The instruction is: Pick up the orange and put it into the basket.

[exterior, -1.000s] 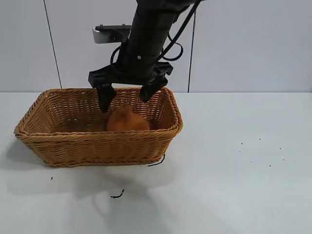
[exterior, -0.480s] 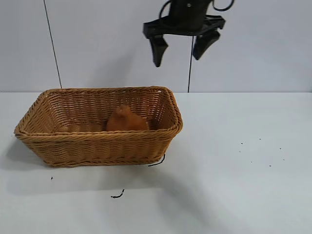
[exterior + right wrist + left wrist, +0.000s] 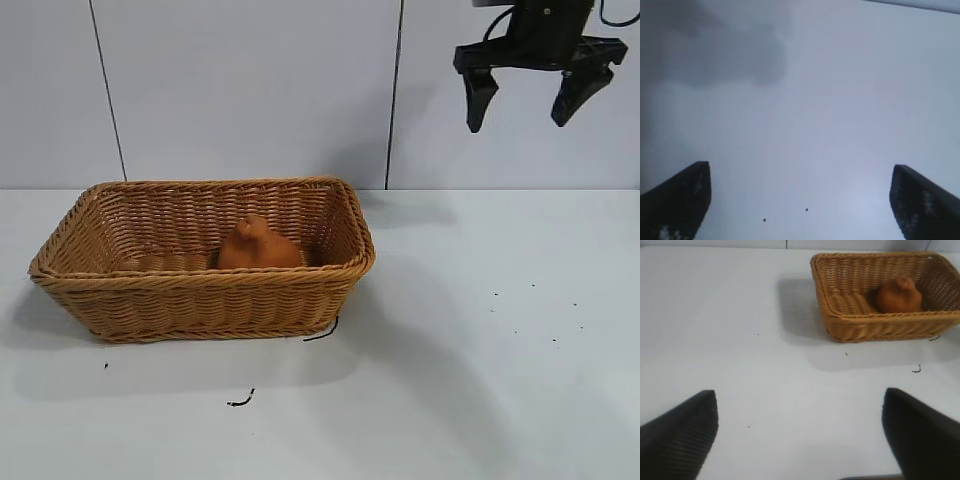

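The dull-orange lumpy orange [image 3: 258, 246] lies inside the tan wicker basket [image 3: 200, 292], toward its right half. Both also show in the left wrist view, the orange [image 3: 898, 296] in the basket [image 3: 860, 325]. My right gripper [image 3: 527, 96] hangs open and empty high at the upper right, well clear of the basket; in its own view the right gripper [image 3: 800, 200] has only bare table under it. My left gripper [image 3: 800, 432] is open and empty over bare table, far from the basket, and is outside the exterior view.
The white table [image 3: 480, 350] stretches right of and in front of the basket. Small dark wicker bits [image 3: 240, 401] lie before the basket, and specks [image 3: 533, 286] at the right. A grey panelled wall [image 3: 250, 90] stands behind.
My right gripper has risen out of the basket and swung up and to the right, open and empty. The orange stays in the basket.
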{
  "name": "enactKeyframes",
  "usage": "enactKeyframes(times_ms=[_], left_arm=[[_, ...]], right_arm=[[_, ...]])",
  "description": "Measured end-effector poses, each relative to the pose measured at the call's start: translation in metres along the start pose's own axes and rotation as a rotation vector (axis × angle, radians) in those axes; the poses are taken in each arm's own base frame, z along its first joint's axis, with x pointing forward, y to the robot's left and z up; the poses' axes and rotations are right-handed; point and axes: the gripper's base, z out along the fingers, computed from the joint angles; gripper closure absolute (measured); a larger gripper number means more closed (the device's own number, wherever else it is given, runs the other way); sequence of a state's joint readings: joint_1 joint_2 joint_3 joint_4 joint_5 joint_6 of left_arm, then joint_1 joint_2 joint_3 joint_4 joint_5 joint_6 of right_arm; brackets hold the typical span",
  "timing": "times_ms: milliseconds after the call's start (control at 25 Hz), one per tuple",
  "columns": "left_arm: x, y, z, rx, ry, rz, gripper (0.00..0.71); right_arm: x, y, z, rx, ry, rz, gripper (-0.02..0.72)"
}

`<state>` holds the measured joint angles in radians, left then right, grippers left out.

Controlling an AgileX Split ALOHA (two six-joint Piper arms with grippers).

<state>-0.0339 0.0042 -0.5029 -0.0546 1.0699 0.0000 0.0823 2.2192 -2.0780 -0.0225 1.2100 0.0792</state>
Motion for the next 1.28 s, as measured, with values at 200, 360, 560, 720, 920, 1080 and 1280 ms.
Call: enactKeyframes(times_ms=[200,360,560,720,920,1080,1280], left_arm=[[0.000,0.000,0.000,0.000,0.000,0.000,0.071],[0.000,0.000,0.000,0.000,0.000,0.000,0.071],[0.000,0.000,0.000,0.000,0.000,0.000,0.071],[0.000,0.000,0.000,0.000,0.000,0.000,0.071],[0.000,0.000,0.000,0.000,0.000,0.000,0.071],[0.000,0.000,0.000,0.000,0.000,0.000,0.071],[0.000,0.000,0.000,0.000,0.000,0.000,0.071]], right_arm=[[0.041,-0.003,-0.010,0.006,0.111,-0.003,0.009],[0.090,-0.006,-0.027,0.004,0.201,-0.002,0.009],[0.160,-0.011,-0.068,-0.004,0.234,0.003,0.009],[0.216,-0.016,-0.100,-0.006,0.203,0.003,0.009],[0.283,-0.021,-0.127,-0.014,0.092,0.002,0.009],[0.331,-0.024,-0.132,-0.027,-0.090,-0.021,0.009],[0.381,-0.028,-0.139,-0.038,-0.318,-0.032,0.009]])
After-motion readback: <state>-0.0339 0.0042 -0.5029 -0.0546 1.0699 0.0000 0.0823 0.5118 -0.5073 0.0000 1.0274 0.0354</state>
